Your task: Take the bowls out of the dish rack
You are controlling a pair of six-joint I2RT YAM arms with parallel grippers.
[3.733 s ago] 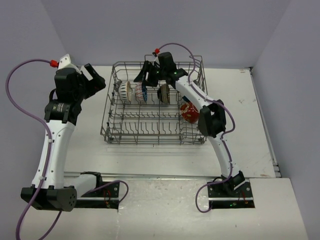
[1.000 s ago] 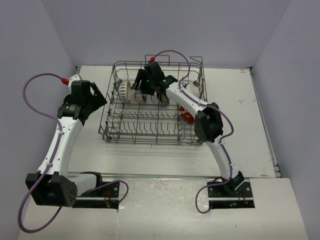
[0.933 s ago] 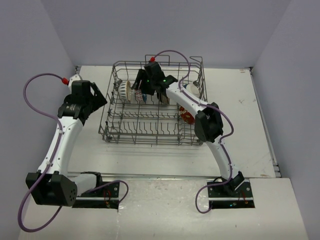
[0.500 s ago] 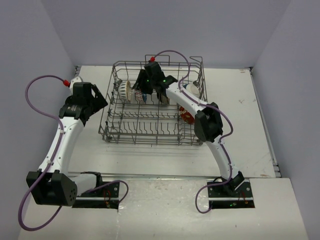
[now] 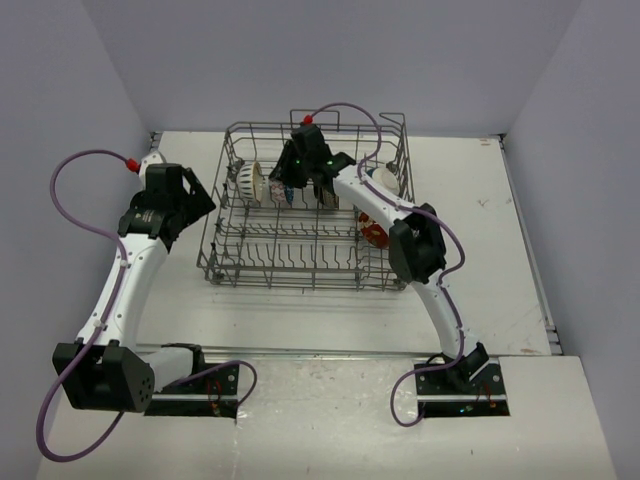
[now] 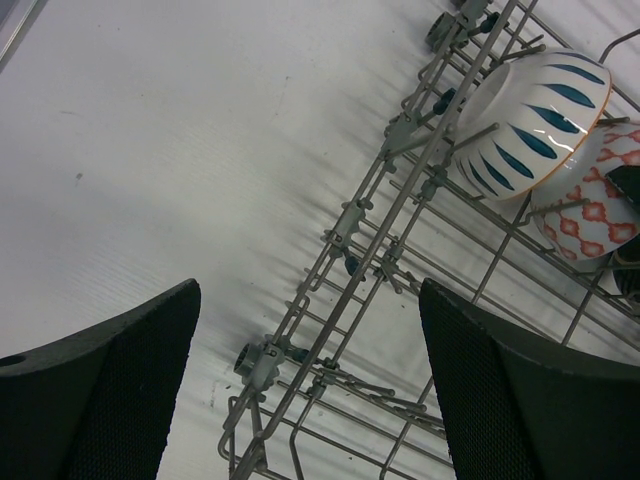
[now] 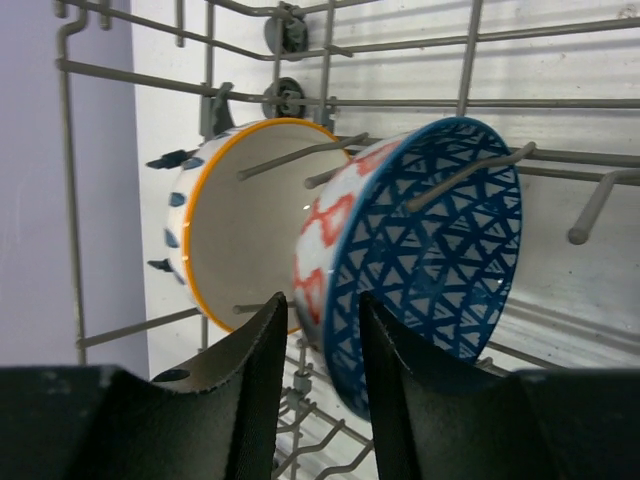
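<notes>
The grey wire dish rack [image 5: 300, 281] stands mid-table. In its back row stand the white striped bowl [image 5: 243, 180], the blue-red patterned bowl [image 5: 281, 186] and the dark brown bowl [image 5: 328, 191]. The teal-white bowl [image 5: 384, 178] and the red patterned bowl [image 5: 376, 233] are at the right side. My right gripper [image 5: 291, 190] reaches down into the back row. In the right wrist view it [image 7: 320, 300] is closing on the rim of the blue-red bowl [image 7: 430, 240], one finger inside and one outside, next to the striped bowl [image 7: 250, 220]. My left gripper [image 5: 200, 195] is open and empty beside the rack's left wall [image 6: 350, 215].
In the left wrist view my open left gripper [image 6: 308, 295] looks at the striped bowl [image 6: 530, 125] and the blue-red bowl's red-and-white outside [image 6: 590, 205] through the wires. Bare white table [image 5: 500, 250] lies right of the rack. Purple walls close off the back and sides.
My right gripper has come down from above the back row onto the blue-red bowl. My left arm has lowered and swung closer to the rack's left side. In the last second little has moved.
</notes>
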